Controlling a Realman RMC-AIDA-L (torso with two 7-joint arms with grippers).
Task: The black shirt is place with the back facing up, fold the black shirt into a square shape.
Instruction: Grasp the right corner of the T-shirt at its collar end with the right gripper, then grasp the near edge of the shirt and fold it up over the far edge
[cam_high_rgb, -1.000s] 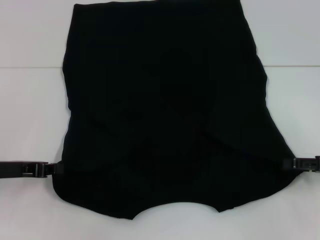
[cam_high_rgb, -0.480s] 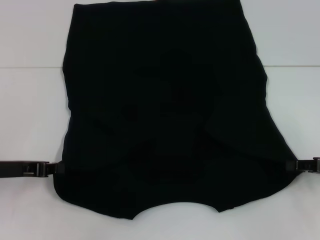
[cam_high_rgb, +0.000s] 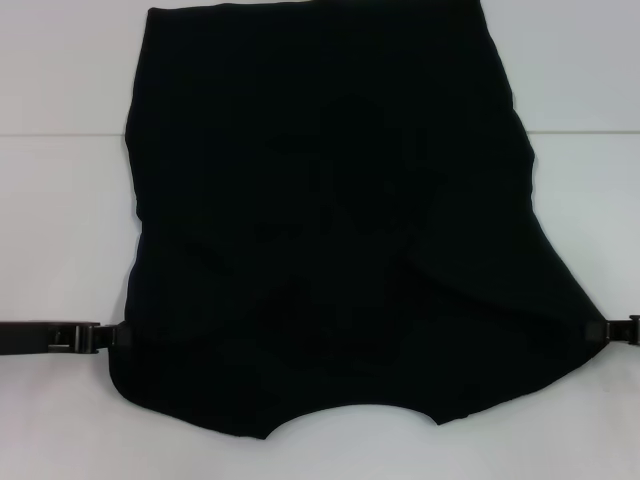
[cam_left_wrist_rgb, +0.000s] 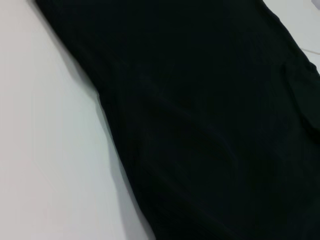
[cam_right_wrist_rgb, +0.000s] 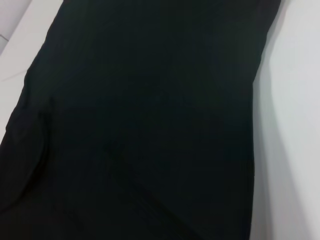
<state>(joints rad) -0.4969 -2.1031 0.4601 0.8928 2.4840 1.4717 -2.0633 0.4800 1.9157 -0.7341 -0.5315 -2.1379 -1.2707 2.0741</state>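
Black shirt (cam_high_rgb: 330, 220) lies flat across centre of white table (cam_high_rgb: 60, 230), neckline at 6 o'clock, sleeves folded in. My left gripper (cam_high_rgb: 100, 337) at 8 o'clock by shirt edge, my right gripper (cam_high_rgb: 618, 330) at 4 o'clock by opposite edge; left is clenched, cannot tell if right is.

Risks, as I judge:
- uneven lift skews fold
- layers slip, sleeves spill out

Table plain, seam line across far side; rest of room hidden.

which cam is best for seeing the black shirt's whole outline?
Head view. It shows the black shirt almost whole on the white table, curved neckline nearest the robot, with the left gripper and right gripper at its side edges. Each wrist view shows only black cloth, two of its edges and some white table.
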